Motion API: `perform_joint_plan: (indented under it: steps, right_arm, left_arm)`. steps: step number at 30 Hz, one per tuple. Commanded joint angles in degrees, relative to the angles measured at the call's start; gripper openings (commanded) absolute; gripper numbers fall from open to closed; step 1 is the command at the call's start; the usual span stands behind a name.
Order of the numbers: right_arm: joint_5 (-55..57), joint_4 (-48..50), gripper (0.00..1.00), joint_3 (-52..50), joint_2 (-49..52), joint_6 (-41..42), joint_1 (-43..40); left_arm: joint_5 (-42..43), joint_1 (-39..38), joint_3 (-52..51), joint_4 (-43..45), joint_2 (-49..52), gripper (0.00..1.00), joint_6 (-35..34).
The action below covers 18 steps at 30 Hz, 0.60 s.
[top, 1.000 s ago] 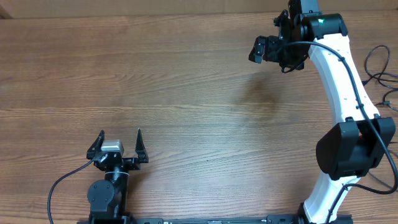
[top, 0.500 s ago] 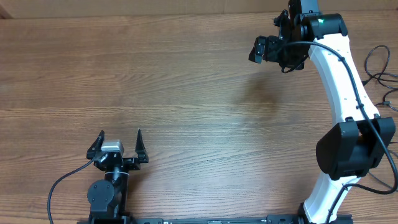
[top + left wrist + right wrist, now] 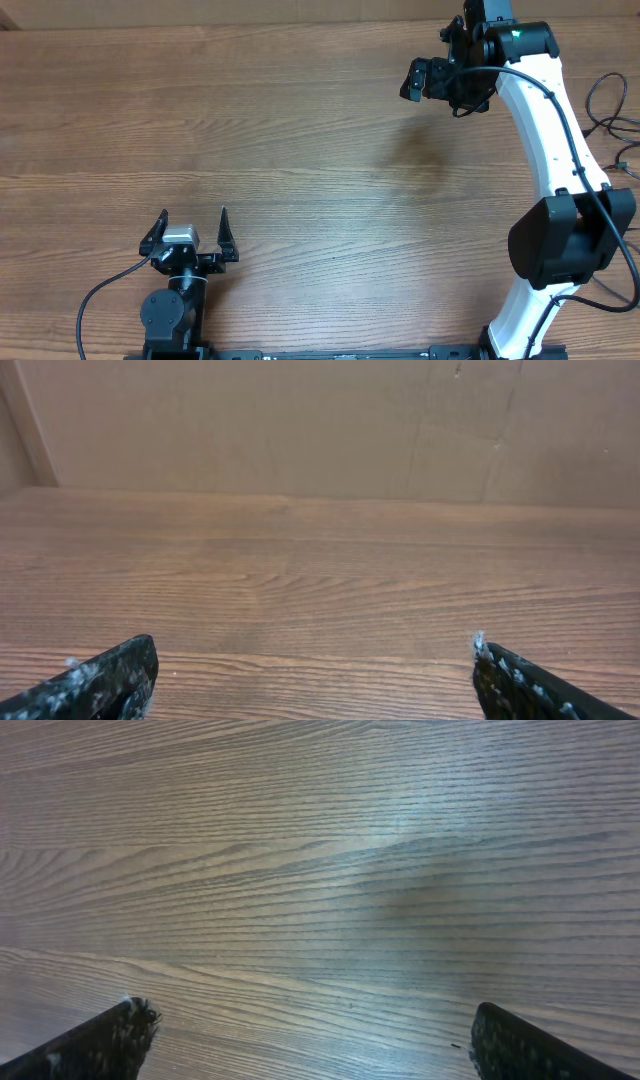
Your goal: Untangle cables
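Left claw is spread fully wide and nothing is held in it. It is parked at the near edge of the table, left of centre, and pointed toward the far side. In the left wrist view its dark fingertips are seen in the two bottom corners. Only bare wood grain lies between them, and a plain tan panel is seen behind the far table edge.

Right claw is held above the far right part of the table on the white right arm and pointed left. Its spread cannot be read from overhead. In the right wrist view the fingertips are set wide apart at the bottom corners with nothing gripped. Only table surface is seen below, marked by a soft dark shadow.

Loose cables are seen only at the right edge of the overhead view. They are thin black cords lying on the table just beside the right arm, partly cut off by the frame. One loose loop is made out; whether they are knotted cannot be told. They are well apart from both claws and touched by neither.

A thicker black wire is routed along the right arm.
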Motion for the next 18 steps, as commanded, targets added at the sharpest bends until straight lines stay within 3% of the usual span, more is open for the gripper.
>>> perform_joint_plan:
  steps: [1,18]
  right_arm:
    - [0.55,0.33,1.0,1.2,-2.78,-0.31,-0.13]
    - [7.21,0.76,1.0,1.09,-21.4,-0.31,-0.13]
  left_arm:
    - [-0.76,-0.31,-0.17,0.09,-0.5,1.0,-0.52]
    - [-0.76,-0.31,-0.17,0.09,-0.5,0.99,-0.52]
